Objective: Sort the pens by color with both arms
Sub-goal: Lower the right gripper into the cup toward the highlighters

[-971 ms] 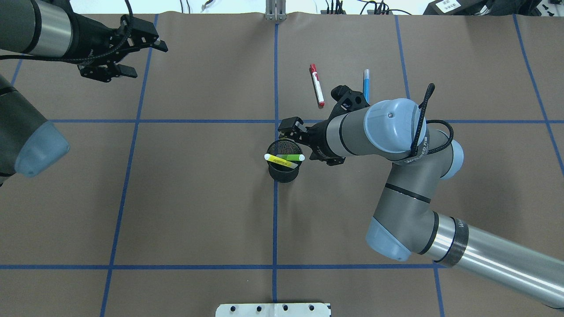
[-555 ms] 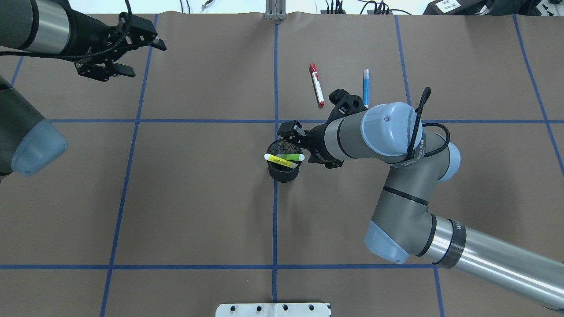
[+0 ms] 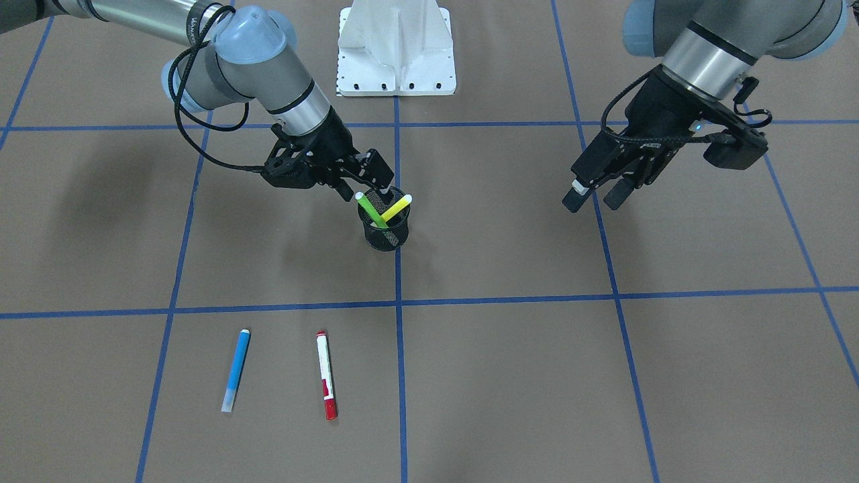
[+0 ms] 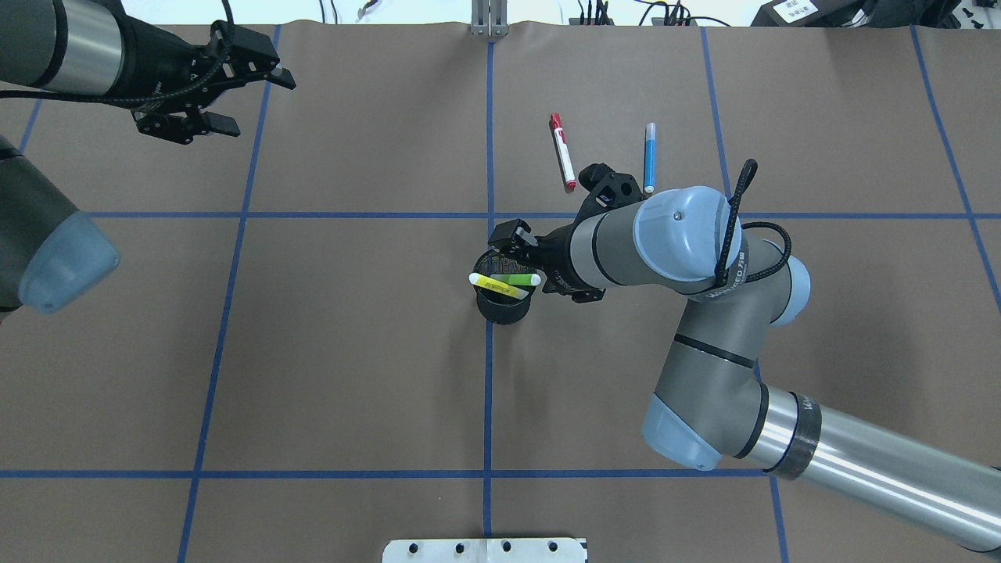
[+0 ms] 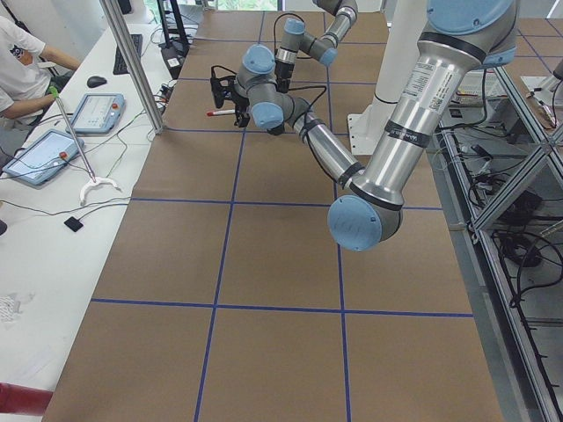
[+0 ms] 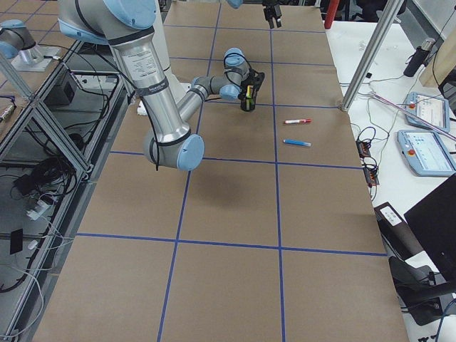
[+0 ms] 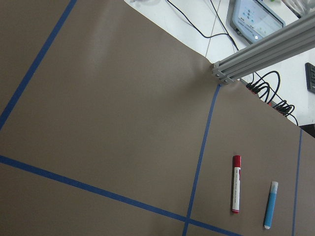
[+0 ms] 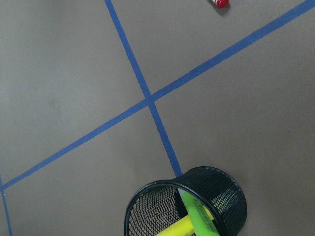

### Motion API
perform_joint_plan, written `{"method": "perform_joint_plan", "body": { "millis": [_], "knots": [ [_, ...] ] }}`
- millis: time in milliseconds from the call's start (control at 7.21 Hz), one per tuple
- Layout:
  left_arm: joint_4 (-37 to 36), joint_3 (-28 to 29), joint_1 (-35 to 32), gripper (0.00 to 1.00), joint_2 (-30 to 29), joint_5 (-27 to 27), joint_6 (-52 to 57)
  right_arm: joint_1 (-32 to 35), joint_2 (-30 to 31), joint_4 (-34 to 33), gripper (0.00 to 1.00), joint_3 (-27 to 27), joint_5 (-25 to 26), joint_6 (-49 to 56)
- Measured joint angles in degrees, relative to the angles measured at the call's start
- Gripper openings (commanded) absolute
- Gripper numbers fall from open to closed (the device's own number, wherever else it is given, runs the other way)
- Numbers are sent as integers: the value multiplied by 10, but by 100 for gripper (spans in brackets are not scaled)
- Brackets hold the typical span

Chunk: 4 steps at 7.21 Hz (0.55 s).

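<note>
The brown bench [image 4: 352, 352], gridded with blue tape lines [image 4: 352, 474], carries a black mesh cup [image 4: 504, 310] standing upright on its centre line. A red-capped white pen [image 4: 562, 152] and a blue pen [image 4: 649, 156] lie flat, near each other but not touching.

Right pincer [image 4: 522, 255] nearer the cup [image 4: 501, 312]

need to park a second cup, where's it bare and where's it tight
Bare: squares left of the mesh cup, out to the left pincer, and near-left by the white base. Tight: round the cup, where the right pincer hangs, and beyond by the red-capped pen and blue pen.
</note>
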<state>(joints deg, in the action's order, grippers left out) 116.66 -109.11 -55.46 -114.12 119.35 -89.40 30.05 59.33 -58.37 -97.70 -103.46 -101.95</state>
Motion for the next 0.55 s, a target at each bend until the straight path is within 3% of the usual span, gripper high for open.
{"method": "perform_joint_plan", "body": {
  "millis": [416, 555],
  "knots": [
    [0, -4, -1, 99, 1, 0, -1, -2, -1, 2, 62, 4, 0, 0],
    [0, -4, -1, 99, 1, 0, -1, -2, -2, 2, 60, 5, 0, -1]
  ]
}}
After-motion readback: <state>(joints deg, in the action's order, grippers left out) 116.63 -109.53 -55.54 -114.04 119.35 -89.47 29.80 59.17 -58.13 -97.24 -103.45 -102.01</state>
